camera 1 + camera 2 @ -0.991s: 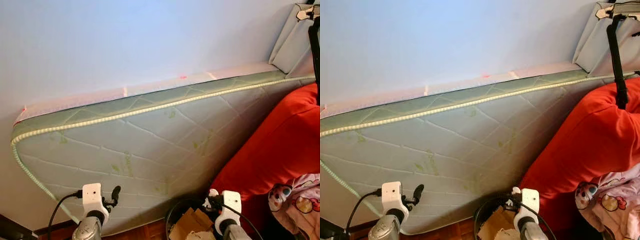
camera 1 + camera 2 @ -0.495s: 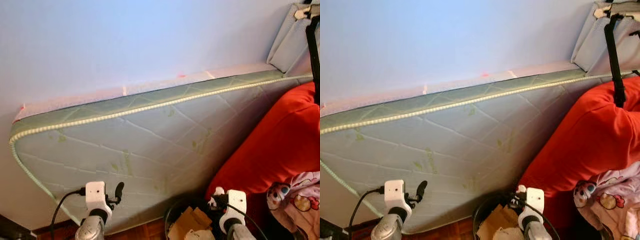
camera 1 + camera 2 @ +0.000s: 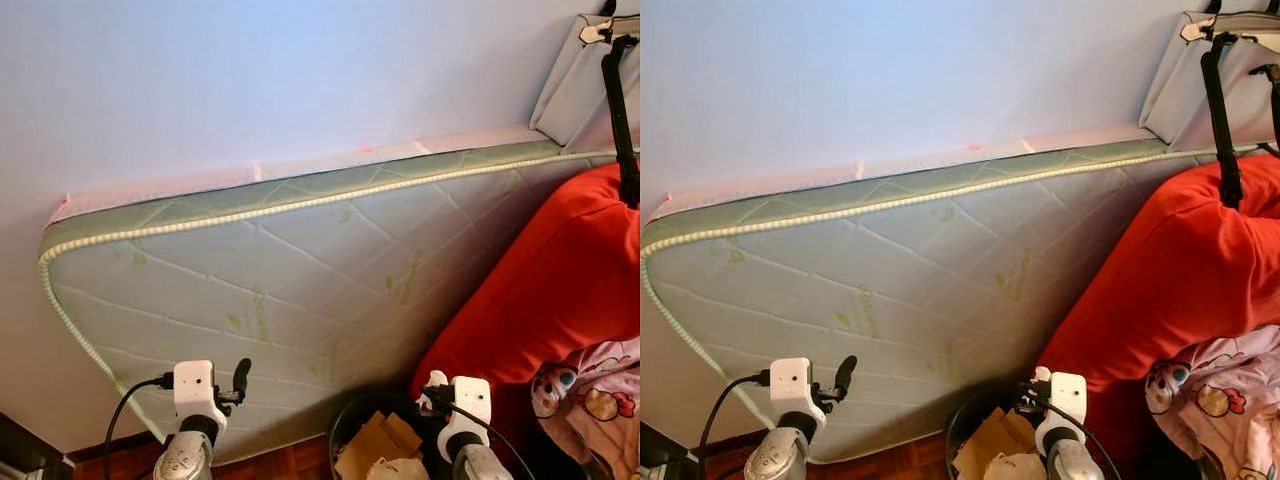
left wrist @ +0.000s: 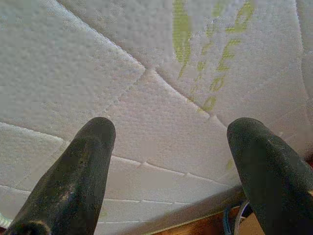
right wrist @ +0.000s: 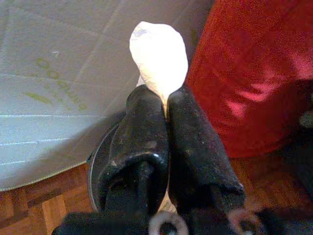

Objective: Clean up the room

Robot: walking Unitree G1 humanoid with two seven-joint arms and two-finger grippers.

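A crumpled white paper wad (image 5: pixel 159 54) sticks out past the tips of my right gripper (image 5: pixel 165 95), which is shut on it. That gripper (image 3: pixel 432 392) hovers over the right side of a black round bin (image 3: pixel 343 428) on the floor; the bin holds cardboard pieces (image 3: pixel 382 440). My left gripper (image 4: pixel 168 132) is open with nothing between its fingers, and it faces the quilted mattress. In the left eye view it (image 3: pixel 238 376) is raised in front of the mattress's lower part, left of the bin.
A green-edged mattress (image 3: pixel 300 270) leans on its side against the pale wall. A big red cushion (image 3: pixel 560 290) stands right of the bin, with a patterned cloth (image 3: pixel 595 390) below it. A grey bag with a black strap (image 3: pixel 612 90) hangs at top right. Wood floor (image 3: pixel 285 465) lies below.
The left part of the picture has slid a little to the right, so the camera has turned. Both arms keep their places, and the right gripper still holds the wad.
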